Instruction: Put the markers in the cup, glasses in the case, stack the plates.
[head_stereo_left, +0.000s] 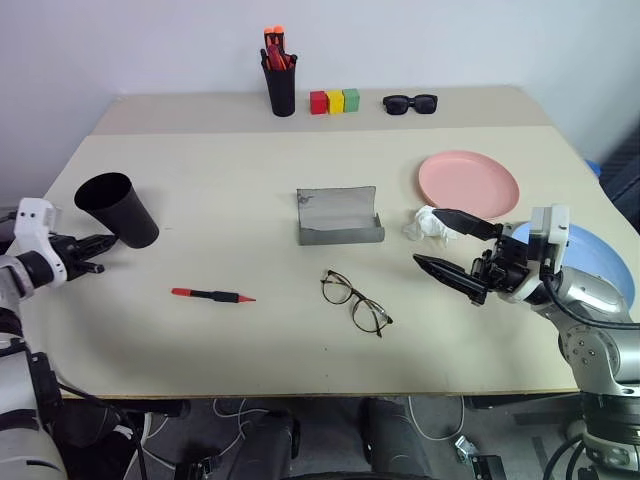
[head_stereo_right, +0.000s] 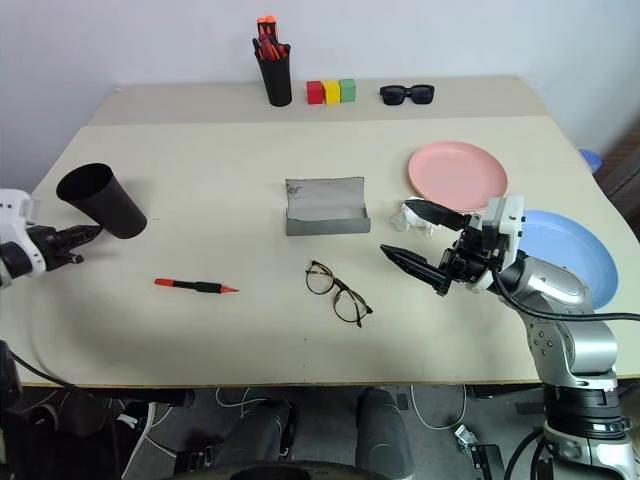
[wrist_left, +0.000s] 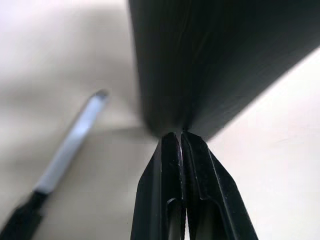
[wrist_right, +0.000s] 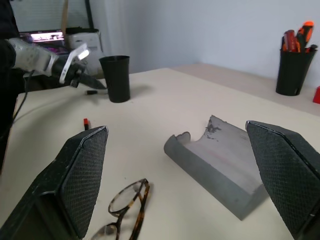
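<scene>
The black cup (head_stereo_left: 118, 208) stands at the table's left. My left gripper (head_stereo_left: 103, 241) is shut and empty, its tip against the cup's base (wrist_left: 200, 75). A blurred pen-shaped thing (wrist_left: 70, 145) lies beside it. A marker (head_stereo_left: 212, 295) with red ends lies on the table nearer the front. In the middle the grey case (head_stereo_left: 339, 216) lies open, with the wire-rimmed glasses (head_stereo_left: 355, 300) in front of it. To the right are the pink plate (head_stereo_left: 468, 183) and the blue plate (head_stereo_left: 600, 262), side by side. My right gripper (head_stereo_left: 427, 238) hovers open, right of the glasses.
A crumpled white tissue (head_stereo_left: 425, 225) lies just behind the right gripper's fingers. At the back stand a black pen holder (head_stereo_left: 281, 85) with red and orange pens, three coloured blocks (head_stereo_left: 334, 101) and black sunglasses (head_stereo_left: 410, 103). The blue plate sits close to the table's right edge.
</scene>
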